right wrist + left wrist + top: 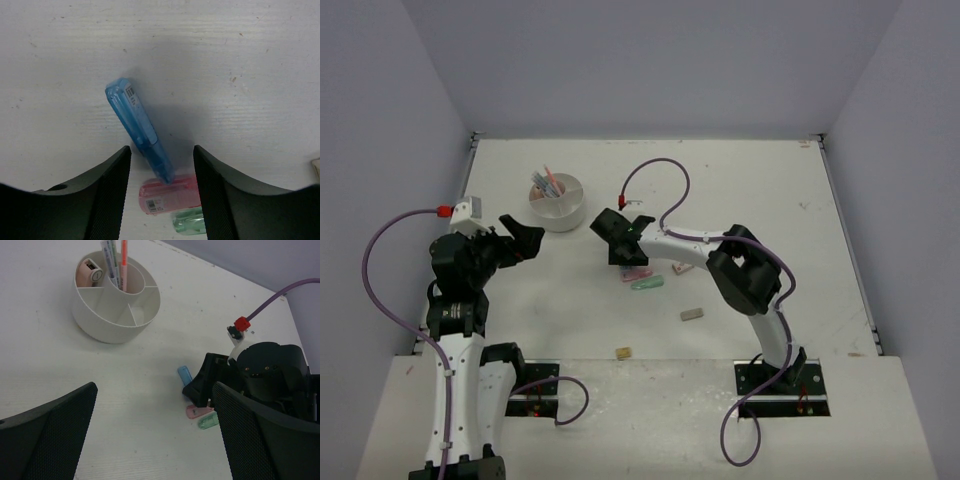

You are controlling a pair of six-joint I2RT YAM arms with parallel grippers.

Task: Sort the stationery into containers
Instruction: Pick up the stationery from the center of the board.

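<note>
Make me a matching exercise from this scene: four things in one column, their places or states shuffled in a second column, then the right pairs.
Things
1. blue translucent plastic clip piece
2. pink translucent plastic clip piece
3. round white plastic tub
4. small tan eraser block

Places or states
A. holds upright pens
B. alone by the near edge of the table, between the arm bases
C. lies slanted, one tip meeting the pink piece
D. lies side by side with the green translucent piece

Pairs: 1-C, 2-D, 3-A, 4-B
</note>
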